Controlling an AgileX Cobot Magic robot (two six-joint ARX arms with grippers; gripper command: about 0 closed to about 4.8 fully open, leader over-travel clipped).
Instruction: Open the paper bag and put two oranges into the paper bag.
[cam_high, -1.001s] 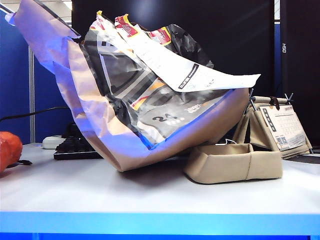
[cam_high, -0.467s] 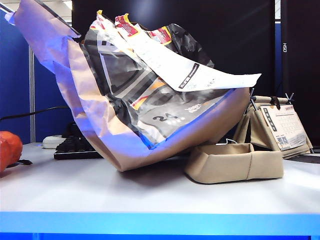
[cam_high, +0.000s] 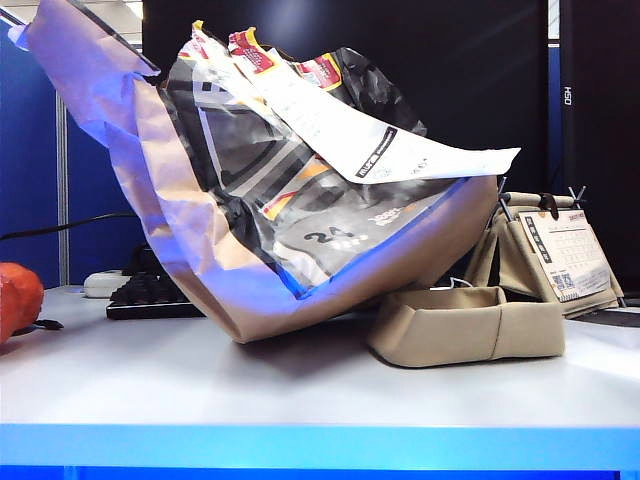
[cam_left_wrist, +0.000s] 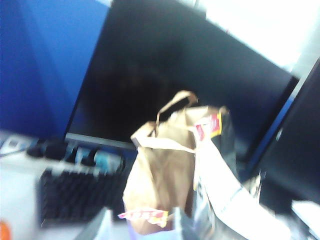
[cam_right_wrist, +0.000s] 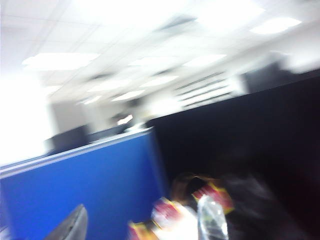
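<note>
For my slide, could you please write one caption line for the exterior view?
Crumpled paper bag leaning over a beige folded tray, one orange at the table's left edge; no gripper visible.

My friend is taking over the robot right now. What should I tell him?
Left gripper: fingertips apart, empty, facing the paper bag.
Right gripper: fingers apart, empty, blurred, angled up over the bag's top.
Bag: leans crumpled on the table, propped on the beige tray. Whether its mouth is open is unclear.
One orange lies at the table's left edge; a second isn't clearly visible.
Done: nothing.
Left: open bag, load both oranges.
</note>
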